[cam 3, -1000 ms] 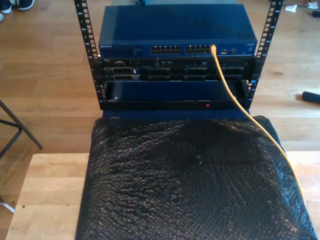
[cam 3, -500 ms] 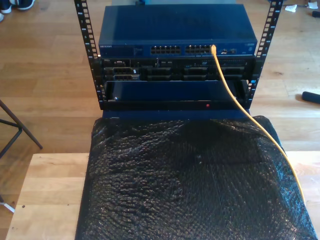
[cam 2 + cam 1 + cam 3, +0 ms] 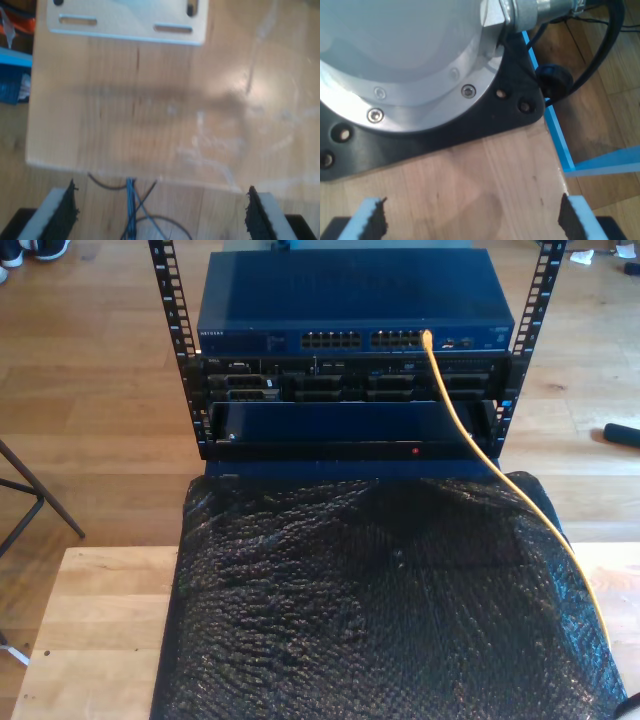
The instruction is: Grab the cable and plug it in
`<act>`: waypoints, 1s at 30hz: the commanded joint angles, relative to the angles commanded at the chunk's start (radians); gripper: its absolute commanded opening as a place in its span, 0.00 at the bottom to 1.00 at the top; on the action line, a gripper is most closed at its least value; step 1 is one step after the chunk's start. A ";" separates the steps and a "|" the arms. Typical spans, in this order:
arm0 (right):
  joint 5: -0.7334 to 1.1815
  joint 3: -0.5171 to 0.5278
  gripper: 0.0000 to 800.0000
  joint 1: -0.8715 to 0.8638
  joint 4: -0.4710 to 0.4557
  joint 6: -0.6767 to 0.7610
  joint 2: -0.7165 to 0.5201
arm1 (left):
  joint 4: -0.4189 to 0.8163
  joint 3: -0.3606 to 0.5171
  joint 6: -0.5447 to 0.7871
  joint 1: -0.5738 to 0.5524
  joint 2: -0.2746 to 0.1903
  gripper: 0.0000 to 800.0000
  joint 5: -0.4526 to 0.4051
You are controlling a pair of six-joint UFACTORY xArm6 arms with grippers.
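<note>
Exterior view, from its left to its right. A wooden table (image 3: 95, 630) shows at the lower left, most of it under a black bubble-wrap sheet (image 3: 385, 600) that spreads across the middle foreground. Behind the sheet stands a rack (image 3: 170, 330) with perforated black uprights. A dark blue switch (image 3: 350, 300) sits at its top, with two blocks of ports along its front face; darker units and a blue panel with a small red light (image 3: 416, 451) sit below it.

The cable (image 3: 480, 455) has its tip at a port (image 3: 427, 338) toward the right end of the switch's port row, apparently seated there, though the plug itself is too small to make out. From that port the cable drops across the front of the lower units, crosses the right part of the black sheet, and runs on to the exterior view's lower right edge.

First wrist view: the first gripper (image 3: 472, 220) is released, its foam-padded fingers (image 3: 370, 220) spread wide with nothing between them, above bare wood. Beyond it lie a round metal arm base (image 3: 395, 60) on a black plate, black cables and blue tape.

Second wrist view: the second gripper (image 3: 160, 212) is likewise released and empty, over a blurred wooden surface, with a pale metal bracket (image 3: 127, 22) at its far edge and thin blue wires (image 3: 132, 210) on the floor between the fingers.
</note>
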 joint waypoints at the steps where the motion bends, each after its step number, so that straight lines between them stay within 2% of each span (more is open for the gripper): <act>1: -0.018 0.017 1.00 -0.006 0.000 -0.002 0.000 | 0.000 0.000 0.000 -0.002 0.000 1.00 0.000; 7: -0.149 0.110 1.00 -0.017 -0.002 -0.032 0.006 | 0.000 0.000 0.000 0.000 0.000 1.00 0.000; 13: -0.181 0.143 1.00 -0.055 0.006 -0.114 0.011 | 0.000 0.000 0.000 0.000 0.000 1.00 0.000; 19: -0.308 0.204 1.00 -0.074 0.012 -0.143 0.028 | 0.000 0.002 0.000 -0.002 0.000 1.00 0.000; 30: -0.328 0.212 1.00 -0.081 0.011 -0.141 0.021 | 0.000 0.000 0.000 0.000 0.000 1.00 0.000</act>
